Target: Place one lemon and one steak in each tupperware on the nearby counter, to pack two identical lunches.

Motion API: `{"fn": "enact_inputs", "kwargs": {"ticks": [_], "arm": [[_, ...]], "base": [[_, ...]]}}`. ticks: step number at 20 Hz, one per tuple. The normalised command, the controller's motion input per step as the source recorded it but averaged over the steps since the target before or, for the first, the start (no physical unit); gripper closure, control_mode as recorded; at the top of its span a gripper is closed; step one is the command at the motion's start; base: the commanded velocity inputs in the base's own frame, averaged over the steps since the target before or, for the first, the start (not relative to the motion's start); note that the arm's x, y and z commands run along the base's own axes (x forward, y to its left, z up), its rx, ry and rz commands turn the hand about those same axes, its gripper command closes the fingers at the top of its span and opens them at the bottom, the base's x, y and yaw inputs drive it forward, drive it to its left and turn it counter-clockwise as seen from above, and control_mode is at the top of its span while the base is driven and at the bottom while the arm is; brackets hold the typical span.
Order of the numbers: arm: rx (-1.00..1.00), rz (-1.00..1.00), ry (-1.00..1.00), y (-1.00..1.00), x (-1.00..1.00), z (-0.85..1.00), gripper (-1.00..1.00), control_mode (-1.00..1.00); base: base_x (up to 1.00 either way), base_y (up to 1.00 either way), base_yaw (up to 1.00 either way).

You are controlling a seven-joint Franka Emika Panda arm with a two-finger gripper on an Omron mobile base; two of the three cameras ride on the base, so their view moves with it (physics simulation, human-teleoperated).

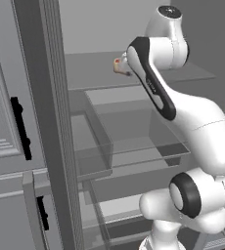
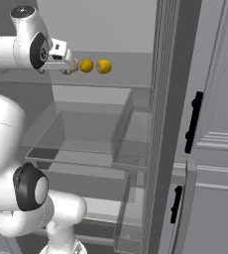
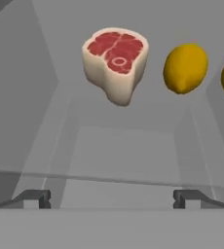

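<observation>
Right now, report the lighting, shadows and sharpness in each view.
Hand view: flat, even light, the steak and lemon sharp but casting no clear shadow. Right base view: soft, slightly blurred, lemons small, no glare. Left base view: dim grey shelves, steak partly hidden behind the arm.

No readable text, labels, brands, numbers or signs in any view. Nothing printed on the steak (image 3: 116,62), the two lemons (image 2: 95,66), the shelf (image 2: 111,78) they sit on, or the door fronts with black handles (image 2: 192,121). Arm casing is plain white and dark, no markings legible.
</observation>
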Motion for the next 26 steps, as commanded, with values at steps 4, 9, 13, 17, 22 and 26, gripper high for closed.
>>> {"fn": "enact_inputs", "kwargs": {"ticks": [4, 9, 13, 17, 22, 26], "arm": [[0.0, -0.02, -0.06, 0.0, 0.98, 0.0, -1.0, -1.0], [0.0, 0.0, 0.0, 0.0, 0.64, 0.0, -1.0, -1.0], [-0.01, 0.0, 0.0, 0.11, 0.63, -0.04, -1.0, -1.0], [-0.02, 0.0, 0.0, 0.24, 0.43, -0.18, -1.0, -1.0], [0.0, 0.0, 0.0, 0.05, 0.12, -0.34, -1.0, -1.0], [0.0, 0.0, 0.0, -0.09, -0.31, -0.58, 1.0, -1.0]], "base": [[0.0, 0.0, 0.0], [0.0, 0.0, 0.0], [0.0, 0.0, 0.0], [0.0, 0.0, 0.0], [0.0, 0.0, 0.0], [0.0, 0.0, 0.0]]}}
